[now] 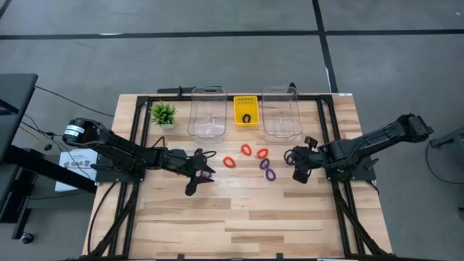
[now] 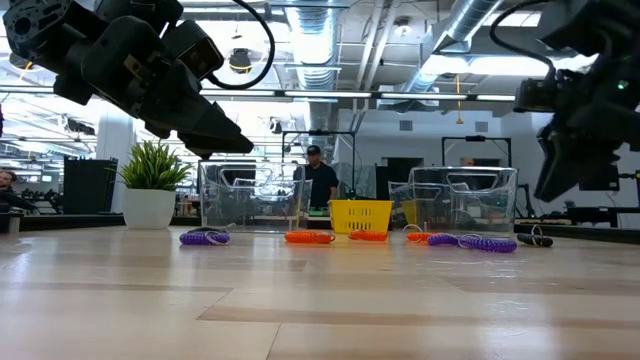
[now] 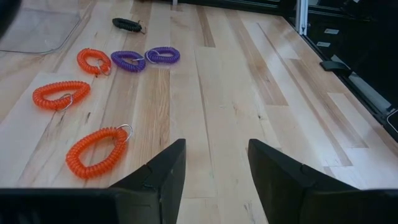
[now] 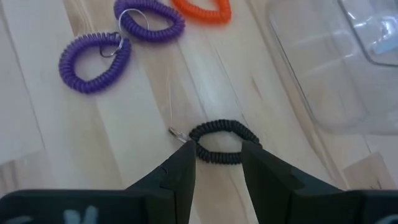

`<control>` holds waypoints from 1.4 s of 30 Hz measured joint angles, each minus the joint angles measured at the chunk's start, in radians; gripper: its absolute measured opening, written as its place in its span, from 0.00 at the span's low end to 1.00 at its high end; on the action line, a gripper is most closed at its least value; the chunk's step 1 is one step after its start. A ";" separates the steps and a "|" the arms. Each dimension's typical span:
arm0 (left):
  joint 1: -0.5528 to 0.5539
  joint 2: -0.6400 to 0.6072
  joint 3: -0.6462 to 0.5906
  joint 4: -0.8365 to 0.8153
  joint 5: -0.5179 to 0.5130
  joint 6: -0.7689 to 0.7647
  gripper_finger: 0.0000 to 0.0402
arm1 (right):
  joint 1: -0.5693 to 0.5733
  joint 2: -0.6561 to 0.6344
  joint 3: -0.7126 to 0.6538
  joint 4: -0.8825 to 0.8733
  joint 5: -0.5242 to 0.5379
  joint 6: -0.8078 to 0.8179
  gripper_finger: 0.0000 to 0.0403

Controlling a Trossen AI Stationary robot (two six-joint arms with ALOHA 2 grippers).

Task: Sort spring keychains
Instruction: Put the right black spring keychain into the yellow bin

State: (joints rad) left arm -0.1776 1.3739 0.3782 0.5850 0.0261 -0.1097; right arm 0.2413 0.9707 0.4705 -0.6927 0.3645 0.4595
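Nearest, on the bare wood counter (image 1: 239, 225): nothing sorted or dropped here.

Mid-counter, left end effector (image 3: 216, 152): released, fingers spread, empty, hovering low beside the loose cluster. Right end effector (image 4: 217, 158): likewise released, gripping nothing, poised just over a black keychain (image 4: 221, 142) lying flat on the wood, tips either side of its near edge; cannot tell whether touching.

Between the two arms, loose keychains: three red (image 1: 229, 162), (image 1: 246, 150), (image 1: 262, 153) and two purple (image 1: 265, 164), (image 1: 271, 175), near one another but mostly apart. Possibly a third purple (image 2: 205, 237) just beside the left end effector.

At the back, a row of three bins: clear bin (image 1: 207, 112), yellow bin (image 1: 246, 101), clear bin (image 1: 282, 112). Inside the yellow one, a single black keychain (image 1: 247, 118). Seemingly nothing in either clear bin. Small plant (image 1: 163, 114) off to the left.

Judged early: one piece binned, about seven left on the counter, red and purple untouched.

Looks of each keychain: small springy plastic coil bent into an oval loop, closed by a thin metal ring, lying flat.
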 joint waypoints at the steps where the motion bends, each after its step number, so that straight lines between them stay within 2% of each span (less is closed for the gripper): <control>1: 0.000 0.000 0.000 0.000 0.000 0.000 0.43 | 0.000 0.000 -0.004 0.003 0.000 0.000 0.30; 19: 0.000 0.000 0.000 0.000 0.000 0.000 0.43 | -0.009 0.009 -0.008 0.082 -0.015 -0.050 0.30; 33: 0.000 0.000 0.000 0.000 0.000 0.000 0.43 | -0.008 0.274 -0.008 0.143 -0.026 -0.053 0.30; 42: 0.000 0.000 0.000 0.001 0.000 0.000 0.43 | -0.008 0.343 -0.006 0.178 -0.018 -0.079 0.30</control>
State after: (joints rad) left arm -0.1778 1.3739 0.3782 0.5858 0.0257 -0.1097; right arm 0.2329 1.3136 0.4648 -0.5142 0.3466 0.3809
